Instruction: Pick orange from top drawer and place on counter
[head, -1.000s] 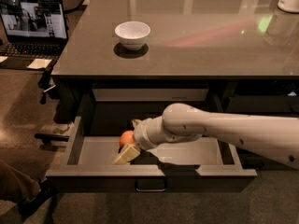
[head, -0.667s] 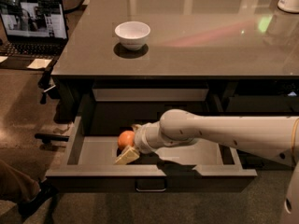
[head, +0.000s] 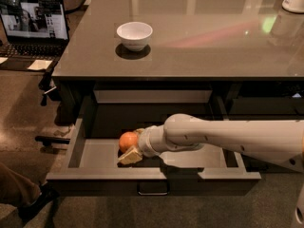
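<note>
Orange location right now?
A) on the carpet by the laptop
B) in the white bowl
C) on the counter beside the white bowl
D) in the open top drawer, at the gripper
D: the orange shows inside the open top drawer, with the gripper right at it; the white bowl stands far off on the counter.

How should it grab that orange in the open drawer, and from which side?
Across the orange's round middle, since a ball offers no better spot. Come from the picture's right, where the gripper sits beside it; the top drawer is open above.
</note>
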### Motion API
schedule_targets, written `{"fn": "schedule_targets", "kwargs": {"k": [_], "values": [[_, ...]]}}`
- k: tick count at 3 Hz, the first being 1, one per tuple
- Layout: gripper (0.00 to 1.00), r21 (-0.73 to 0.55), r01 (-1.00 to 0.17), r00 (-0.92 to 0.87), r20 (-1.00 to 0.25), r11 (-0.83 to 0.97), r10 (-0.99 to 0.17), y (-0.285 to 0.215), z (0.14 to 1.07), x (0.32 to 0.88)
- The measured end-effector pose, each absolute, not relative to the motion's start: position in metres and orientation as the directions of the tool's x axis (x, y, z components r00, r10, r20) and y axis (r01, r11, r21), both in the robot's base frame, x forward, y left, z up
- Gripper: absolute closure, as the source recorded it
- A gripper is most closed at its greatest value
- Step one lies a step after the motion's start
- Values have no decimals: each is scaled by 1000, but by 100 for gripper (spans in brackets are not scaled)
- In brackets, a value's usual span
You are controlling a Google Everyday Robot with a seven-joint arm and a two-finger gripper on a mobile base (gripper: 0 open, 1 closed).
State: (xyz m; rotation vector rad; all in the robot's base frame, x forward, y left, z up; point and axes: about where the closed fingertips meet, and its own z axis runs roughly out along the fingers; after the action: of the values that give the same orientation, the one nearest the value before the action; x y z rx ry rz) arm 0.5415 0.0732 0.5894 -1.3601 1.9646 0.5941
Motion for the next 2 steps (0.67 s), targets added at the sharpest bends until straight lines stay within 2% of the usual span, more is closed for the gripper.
{"fn": "schedule_targets", "kwargs": {"k": [1,2], "values": [[88,-5,-935,-235,-738,354,-632,73,595,541],[100,-57,-925,-194,-781,377,-594,69,618,545]]}}
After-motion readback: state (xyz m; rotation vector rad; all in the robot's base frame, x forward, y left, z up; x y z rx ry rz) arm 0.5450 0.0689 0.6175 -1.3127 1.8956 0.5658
